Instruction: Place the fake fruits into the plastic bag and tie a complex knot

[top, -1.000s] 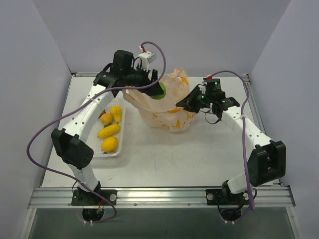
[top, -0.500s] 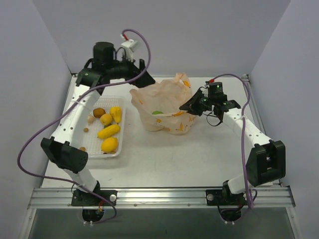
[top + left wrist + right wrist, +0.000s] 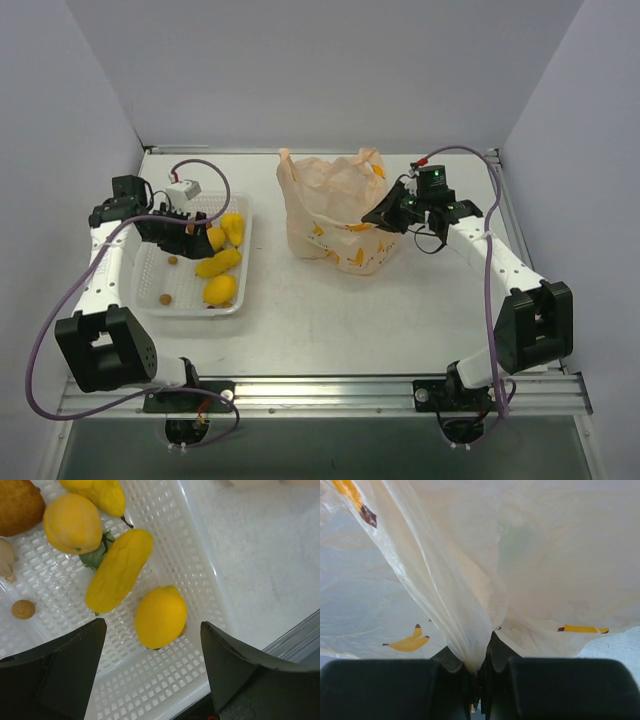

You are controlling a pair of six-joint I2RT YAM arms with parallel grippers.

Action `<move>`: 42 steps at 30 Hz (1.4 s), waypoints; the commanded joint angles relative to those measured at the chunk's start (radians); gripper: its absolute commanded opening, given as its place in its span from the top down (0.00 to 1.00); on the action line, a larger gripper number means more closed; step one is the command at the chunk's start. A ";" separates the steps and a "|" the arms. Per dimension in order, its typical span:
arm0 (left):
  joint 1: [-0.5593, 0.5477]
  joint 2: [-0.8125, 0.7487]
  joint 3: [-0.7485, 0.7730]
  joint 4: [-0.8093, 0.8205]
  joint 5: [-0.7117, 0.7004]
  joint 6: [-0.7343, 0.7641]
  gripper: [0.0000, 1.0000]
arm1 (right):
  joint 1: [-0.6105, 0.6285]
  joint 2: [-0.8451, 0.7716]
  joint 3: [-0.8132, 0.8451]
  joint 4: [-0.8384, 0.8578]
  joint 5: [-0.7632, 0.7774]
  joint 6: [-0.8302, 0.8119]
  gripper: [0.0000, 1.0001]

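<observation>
A lemon (image 3: 160, 617) lies at the near right corner of the white mesh tray (image 3: 165, 680). Just beyond it on the tray, a long yellow fruit (image 3: 119, 570) lies slantwise. Its far end is against a green leafy piece (image 3: 95, 557), and a small brown nut (image 3: 23, 609) sits to its left. Farther up the tray come a round orange-yellow fruit (image 3: 72, 522) and a pointed yellow fruit (image 3: 97, 492), with a garlic bulb (image 3: 6, 562) and a brown fruit (image 3: 17, 505) to their left. The left gripper (image 3: 152, 625) hangs over the tray, jaws spread wide and holding nothing. To the right of the tray, apart from it and reaching farther back, the peach plastic bag (image 3: 340, 215) with banana prints stands on the table (image 3: 330, 320). The right gripper (image 3: 480, 672), on the bag's side away from the tray, is clamped on a fold of the bag. A faint green shape (image 3: 520, 545) shows through the film.
</observation>
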 commanded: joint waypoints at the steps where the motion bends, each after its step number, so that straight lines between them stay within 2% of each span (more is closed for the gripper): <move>1: -0.054 -0.021 -0.049 -0.012 -0.078 0.214 0.14 | 0.009 -0.007 0.030 -0.009 0.002 -0.024 1.00; 4: -0.141 0.003 -0.095 0.069 -0.204 0.232 0.17 | 0.011 0.005 0.037 -0.012 -0.003 -0.025 1.00; 5: -0.196 0.013 -0.102 0.113 -0.238 0.240 0.18 | 0.011 0.007 0.040 -0.012 -0.001 -0.022 1.00; 9: -0.298 0.044 -0.150 0.230 -0.344 0.255 0.18 | 0.012 0.008 0.040 -0.011 0.002 -0.022 1.00; 14: -0.325 0.130 -0.151 0.315 -0.442 0.257 0.18 | 0.012 0.002 0.053 -0.020 0.014 -0.036 1.00; 23: -0.345 0.243 -0.161 0.369 -0.457 0.353 0.18 | 0.012 0.010 0.070 -0.026 0.015 -0.051 1.00; 25: -0.345 0.271 -0.167 0.367 -0.456 0.361 0.21 | 0.012 0.013 0.074 -0.027 0.015 -0.053 1.00; 26: -0.345 0.279 -0.174 0.367 -0.457 0.366 0.25 | 0.012 0.014 0.074 -0.029 0.017 -0.053 1.00; 27: -0.345 0.286 -0.177 0.367 -0.457 0.367 0.25 | 0.012 0.014 0.076 -0.029 0.017 -0.054 1.00; 28: -0.345 0.299 -0.182 0.367 -0.459 0.367 0.31 | 0.011 0.016 0.076 -0.029 0.017 -0.056 1.00; 30: -0.345 0.305 -0.188 0.365 -0.465 0.366 0.36 | 0.009 0.017 0.076 -0.030 0.017 -0.059 1.00; 31: -0.345 0.308 -0.190 0.362 -0.465 0.360 0.45 | 0.011 0.017 0.076 -0.030 0.018 -0.061 1.00; 33: -0.338 0.305 -0.190 0.361 -0.464 0.352 0.55 | 0.011 0.019 0.073 -0.030 0.018 -0.062 1.00; 34: -0.335 0.290 -0.181 0.355 -0.459 0.337 0.63 | 0.011 0.020 0.073 -0.032 0.018 -0.062 1.00; 36: -0.313 0.261 -0.158 0.343 -0.428 0.315 0.66 | 0.011 0.022 0.073 -0.035 0.019 -0.070 1.00; 42: -0.218 0.107 0.072 0.244 -0.226 0.180 0.77 | 0.009 0.025 0.091 -0.046 0.026 -0.111 1.00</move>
